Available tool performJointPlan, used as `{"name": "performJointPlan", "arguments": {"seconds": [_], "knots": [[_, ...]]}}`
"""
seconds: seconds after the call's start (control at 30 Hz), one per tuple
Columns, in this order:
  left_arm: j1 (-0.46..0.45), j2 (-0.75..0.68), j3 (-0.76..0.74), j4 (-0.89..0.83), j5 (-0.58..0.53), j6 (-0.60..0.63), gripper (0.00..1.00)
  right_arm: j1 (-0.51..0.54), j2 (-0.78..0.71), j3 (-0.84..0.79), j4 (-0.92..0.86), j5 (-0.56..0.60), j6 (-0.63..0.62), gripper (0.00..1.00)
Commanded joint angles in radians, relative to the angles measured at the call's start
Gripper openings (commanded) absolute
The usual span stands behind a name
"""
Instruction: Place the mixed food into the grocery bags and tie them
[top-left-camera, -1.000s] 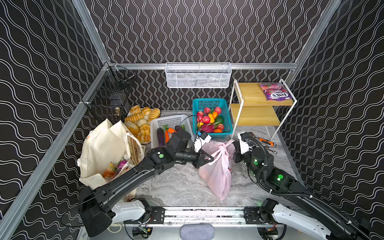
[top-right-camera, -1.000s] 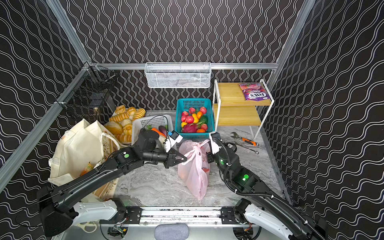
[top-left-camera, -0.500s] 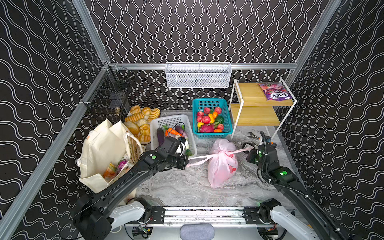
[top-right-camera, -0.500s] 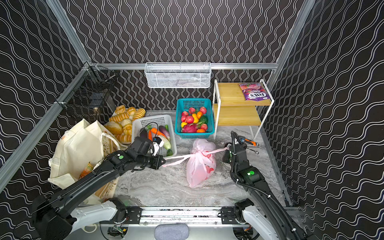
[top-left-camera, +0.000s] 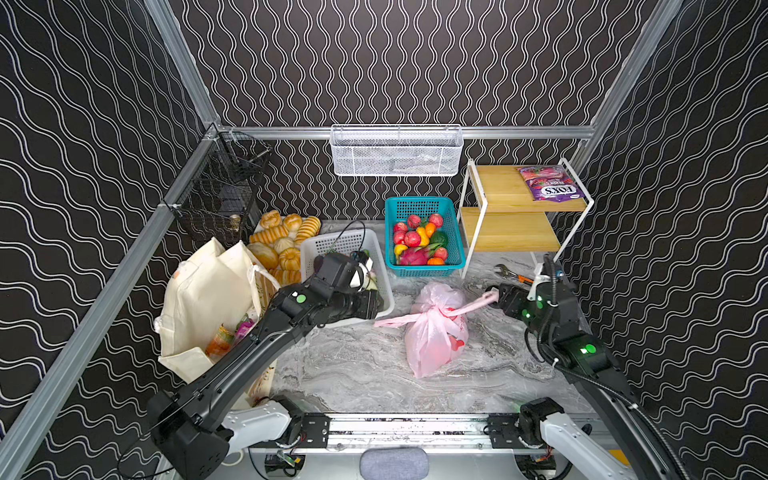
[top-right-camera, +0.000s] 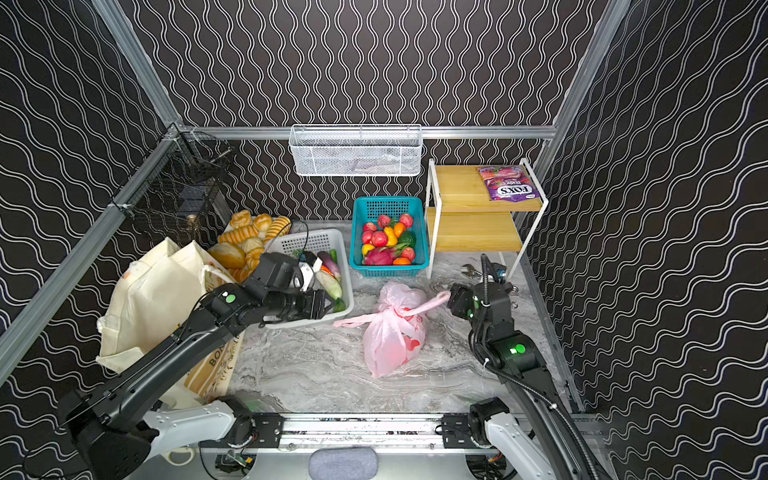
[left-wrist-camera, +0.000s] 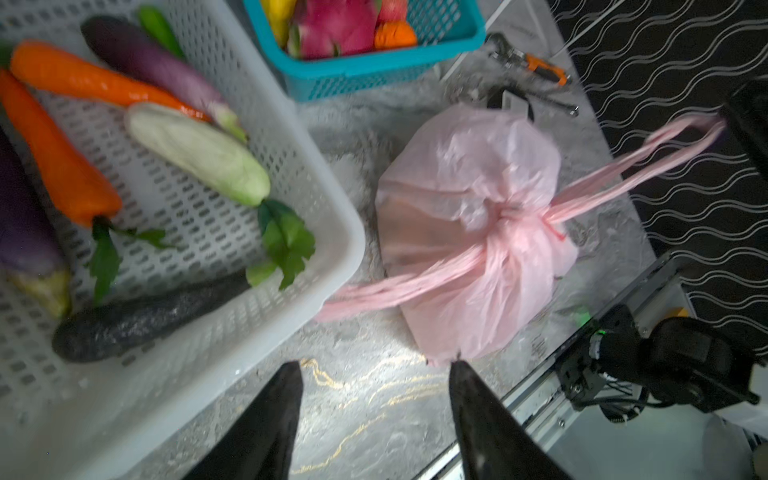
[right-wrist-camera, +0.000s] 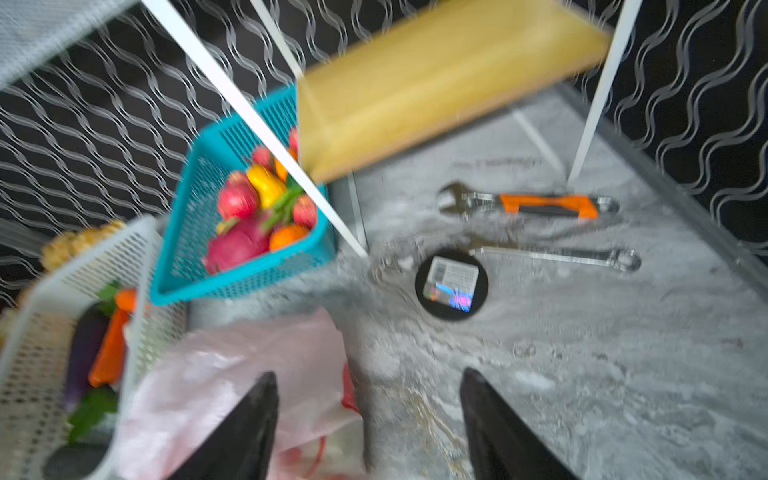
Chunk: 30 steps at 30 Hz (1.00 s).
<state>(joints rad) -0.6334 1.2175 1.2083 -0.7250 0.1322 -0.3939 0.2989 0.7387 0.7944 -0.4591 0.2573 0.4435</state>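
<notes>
Change: lets go of both handles. Half a second ago, a loop pinched in each and pulled taut apart. Now left pincer (left-wrist-camera: 375, 365) spread, nothing between the fingers. Right pincer (right-wrist-camera: 369, 372) spread too, gap bare in the right wrist view.

Pink plastic bag (top-left-camera: 434, 336) on the desk (top-left-camera: 353, 374), just in front of the teal basket (top-left-camera: 424, 270) on the robot's side, sitting upright. Knot (left-wrist-camera: 505, 216) cinched at the neck, clear in the left wrist view. Left handle (top-left-camera: 390, 321) limp on the desk, trailing off left of the teal basket toward the white basket (left-wrist-camera: 232, 353). Right handle (top-left-camera: 478, 301) raised off the desk, reaching to the right pincer's tip, right of the teal basket, in both top views. Cannot tell whether hooked on a finger or just dropping.

Left pincer left of the teal basket and nearer the robot, over the white basket's near corner.

Meaning for the task: reads as the pink bag tied, one knot pulled snug and then freed. Possibly a second hitch wanted; hard to judge tightness from here. Canvas tote (top-left-camera: 208, 291) well left of the teal basket, past the white basket, mouth open, packets (top-left-camera: 224, 338) showing inside, handles loose. Looks like the tying left to do.

Risk: right handle snagging on the pincer and dragging the bag on retreat.
</notes>
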Motion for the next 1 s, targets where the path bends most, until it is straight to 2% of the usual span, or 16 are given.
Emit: {"name": "performJointPlan", "arguments": {"seconds": [0.0, 0.07, 0.17, 0.23, 0.3, 0.53, 0.73, 0.83, 0.97], "knots": [[-0.055, 0.108, 0.085, 0.033, 0.027, 0.058, 0.63, 0.001, -0.002, 0.045, -0.034, 0.014, 0.005, 0.75], [-0.141, 0.201, 0.138, 0.040, 0.024, 0.098, 0.67, 0.002, 0.015, 0.070, -0.058, 0.006, 0.016, 0.76], [-0.237, 0.334, 0.199, 0.051, 0.043, 0.140, 0.70, -0.001, 0.027, 0.113, -0.122, 0.062, 0.028, 0.79], [-0.275, 0.410, 0.230, 0.055, 0.058, 0.151, 0.73, -0.001, 0.015, 0.096, -0.088, 0.033, 0.004, 0.80], [-0.304, 0.464, 0.253, 0.050, 0.005, 0.148, 0.78, -0.002, 0.016, 0.066, -0.046, -0.024, -0.010, 0.80], [-0.328, 0.561, 0.302, 0.147, -0.039, 0.161, 0.82, -0.002, 0.104, -0.001, -0.029, -0.191, 0.065, 0.80], [-0.335, 0.653, 0.335, 0.169, -0.112, 0.190, 0.82, -0.002, 0.105, -0.035, 0.008, -0.223, 0.071, 0.80], [-0.339, 0.681, 0.346, 0.162, -0.130, 0.208, 0.74, -0.002, 0.105, -0.031, 0.005, -0.211, 0.054, 0.80], [-0.342, 0.624, 0.356, 0.165, -0.105, 0.228, 0.38, -0.002, 0.098, -0.022, -0.012, -0.188, 0.037, 0.80]]}}
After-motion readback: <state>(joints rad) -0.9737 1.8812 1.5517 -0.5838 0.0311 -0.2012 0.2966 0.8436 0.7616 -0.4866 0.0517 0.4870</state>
